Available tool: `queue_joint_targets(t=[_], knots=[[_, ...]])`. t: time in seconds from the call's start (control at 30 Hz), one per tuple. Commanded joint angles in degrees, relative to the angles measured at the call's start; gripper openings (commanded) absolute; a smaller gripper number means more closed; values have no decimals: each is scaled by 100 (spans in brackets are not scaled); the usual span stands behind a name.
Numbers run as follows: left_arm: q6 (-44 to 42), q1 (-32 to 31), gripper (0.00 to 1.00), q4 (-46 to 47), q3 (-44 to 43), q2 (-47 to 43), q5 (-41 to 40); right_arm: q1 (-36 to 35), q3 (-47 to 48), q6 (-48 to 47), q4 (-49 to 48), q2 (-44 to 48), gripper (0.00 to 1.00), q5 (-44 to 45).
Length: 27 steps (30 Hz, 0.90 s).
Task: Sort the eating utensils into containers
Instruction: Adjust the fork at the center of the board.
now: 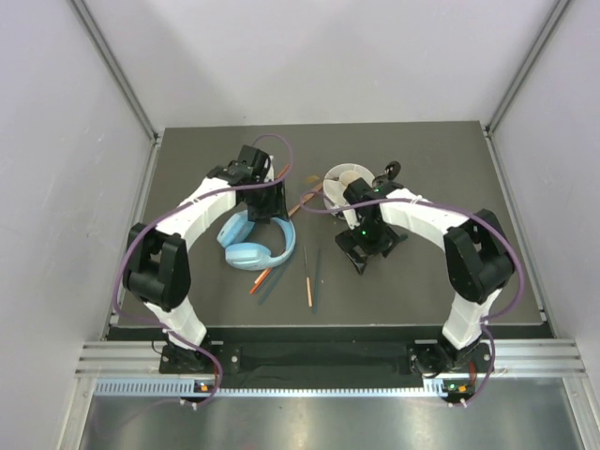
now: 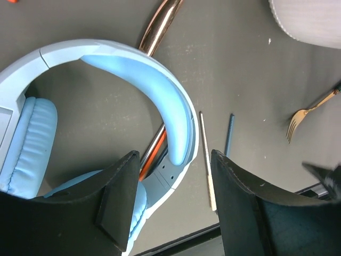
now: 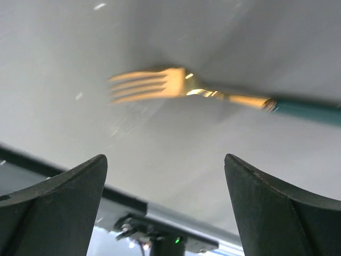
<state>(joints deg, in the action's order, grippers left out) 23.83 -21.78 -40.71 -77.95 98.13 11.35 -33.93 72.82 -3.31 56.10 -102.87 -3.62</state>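
Fork [image 3: 176, 88] below splayed right end effector [image 3: 165, 160]

Gold teal-handled fork [image 3: 160, 85] flat, orange chopstick [image 1: 307, 279] beside teal chopstick [image 2: 229, 133], white divided holder [image 1: 334, 172]

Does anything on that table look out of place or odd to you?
Yes: the light blue headphones lie among the cutlery, though they are no eating utensil. Their headband rests across a copper-coloured handle and an orange chopstick, both of which run underneath it.

Dark table [image 1: 450, 169] with blue headphones [image 1: 255, 242], white holder [image 1: 343, 176], chopsticks [image 2: 206, 160], gold fork [image 3: 154, 85].
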Motion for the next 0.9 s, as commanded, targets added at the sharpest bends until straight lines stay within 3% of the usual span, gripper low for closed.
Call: queue_joint_targets(t=[0.0,0.3,0.5,0.7,0.87], knots=[[-54,16,61,125,-282,84,69,-245,294,296,420,627,91,-69],[-89,77,61,124,-238,31,33,-702,443,487,219,952,88,-16],[-151,69,62,81,-457,417,674,-528,778,910,-599,1760,93,309],[-160,34,61,-43,-669,541,614,-403,331,920,-372,1543,91,344],[-160,42,61,-60,-467,488,552,-465,-188,929,-432,1428,88,-411]])
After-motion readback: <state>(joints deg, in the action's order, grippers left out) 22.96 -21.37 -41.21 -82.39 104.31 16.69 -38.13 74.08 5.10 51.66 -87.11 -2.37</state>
